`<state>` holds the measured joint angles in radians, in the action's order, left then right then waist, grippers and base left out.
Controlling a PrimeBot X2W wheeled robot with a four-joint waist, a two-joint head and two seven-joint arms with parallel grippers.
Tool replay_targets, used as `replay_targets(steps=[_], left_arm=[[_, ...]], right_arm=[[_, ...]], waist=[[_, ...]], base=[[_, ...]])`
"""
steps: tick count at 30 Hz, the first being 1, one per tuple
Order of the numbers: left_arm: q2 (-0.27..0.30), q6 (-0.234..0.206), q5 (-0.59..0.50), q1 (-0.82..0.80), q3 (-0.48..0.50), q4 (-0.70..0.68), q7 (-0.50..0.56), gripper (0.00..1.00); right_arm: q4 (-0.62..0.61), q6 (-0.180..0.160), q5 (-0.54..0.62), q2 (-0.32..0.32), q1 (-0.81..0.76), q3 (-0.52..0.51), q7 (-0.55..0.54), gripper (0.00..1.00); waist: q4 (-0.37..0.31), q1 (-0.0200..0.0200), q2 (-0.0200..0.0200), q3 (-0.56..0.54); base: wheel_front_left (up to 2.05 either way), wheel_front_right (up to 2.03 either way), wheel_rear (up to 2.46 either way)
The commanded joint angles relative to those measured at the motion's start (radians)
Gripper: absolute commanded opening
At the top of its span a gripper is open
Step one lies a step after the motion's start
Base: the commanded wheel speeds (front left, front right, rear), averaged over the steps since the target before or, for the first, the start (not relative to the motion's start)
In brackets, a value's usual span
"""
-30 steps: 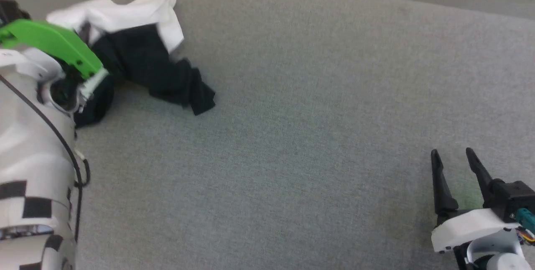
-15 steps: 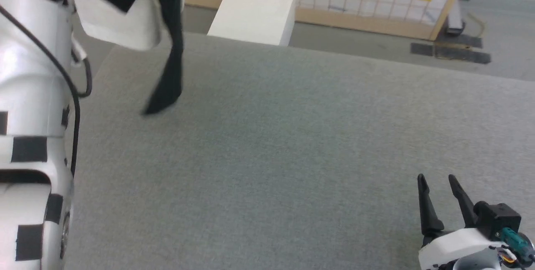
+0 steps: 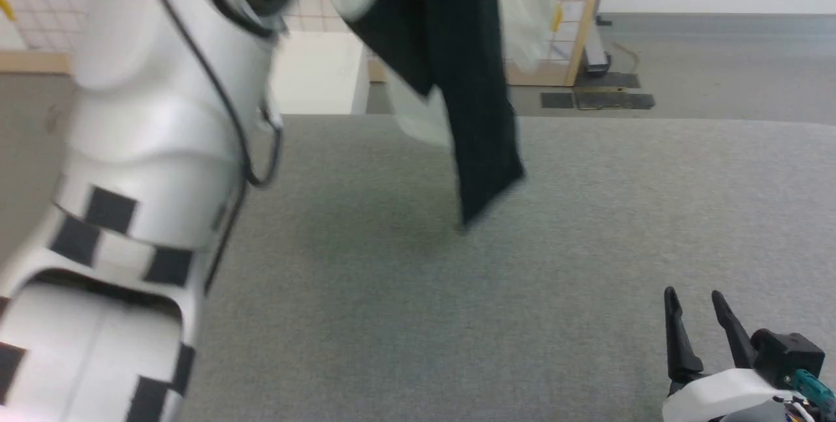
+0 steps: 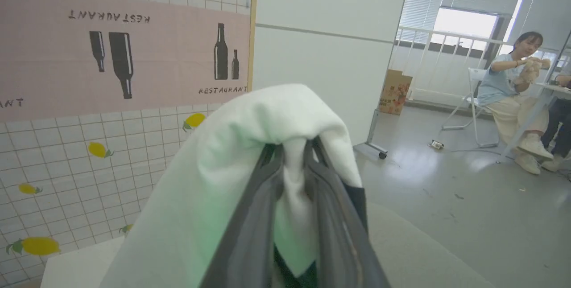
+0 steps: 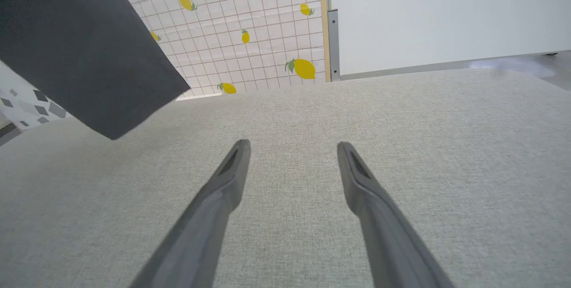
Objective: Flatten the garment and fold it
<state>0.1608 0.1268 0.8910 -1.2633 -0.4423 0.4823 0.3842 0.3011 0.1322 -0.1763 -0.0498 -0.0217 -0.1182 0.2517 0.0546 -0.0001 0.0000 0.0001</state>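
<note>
place: robot test lab | cues: restaurant backdrop panel [image 4: 147, 63], seated person [image 4: 506, 85]

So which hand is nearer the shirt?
Left. The left hand grips the shirt, holding it aloft; the right hand is open, low over the grey surface, well apart.

garment [image 3: 477, 115] hangs over surface [image 3: 588, 213] mid-back; l arm [image 3: 150, 147] front-left; r jaws front-right.

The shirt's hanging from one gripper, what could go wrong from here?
The left gripper pinches just one white fold of the shirt, so it might slip free. The shirt hangs bunched, black sleeve dangling above the gray surface, so it may land crumpled. The open right gripper sits far from it.
</note>
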Motion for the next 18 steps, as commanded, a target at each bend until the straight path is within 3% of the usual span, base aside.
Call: replay_targets(steps=[1, 4, 11, 18], left_arm=[[-0.009, 0.004, 0.009, 0.051, -0.035, -0.014, 0.023, 0.00], [0.002, 0.004, -0.030, 0.115, -0.141, -0.047, 0.062, 0.00], [-0.037, 0.004, -0.021, 0.397, -0.352, -0.061, 0.134, 0.00], [-0.054, -0.006, -0.016, 0.649, -0.513, 0.052, 0.186, 0.00]], right_arm=[[0.001, -0.002, -0.002, 0.000, -0.011, -0.008, 0.009, 1.00], [-0.005, -0.002, -0.003, 0.000, -0.016, -0.018, 0.009, 1.00], [-0.017, -0.002, -0.012, 0.000, -0.030, -0.029, 0.010, 1.00], [-0.020, -0.002, -0.015, 0.000, -0.026, -0.019, 0.010, 1.00]], waist=[[-0.040, 0.0001, 0.0000, -0.024], [-0.046, 0.0001, 0.0000, -0.012], [-0.045, 0.0001, 0.0000, 0.009], [-0.049, 0.0001, 0.0000, 0.015]], base=[[0.00, 0.00, 0.00], [0.00, 0.00, 0.00], [0.00, 0.00, 0.00], [0.00, 0.00, 0.00]])
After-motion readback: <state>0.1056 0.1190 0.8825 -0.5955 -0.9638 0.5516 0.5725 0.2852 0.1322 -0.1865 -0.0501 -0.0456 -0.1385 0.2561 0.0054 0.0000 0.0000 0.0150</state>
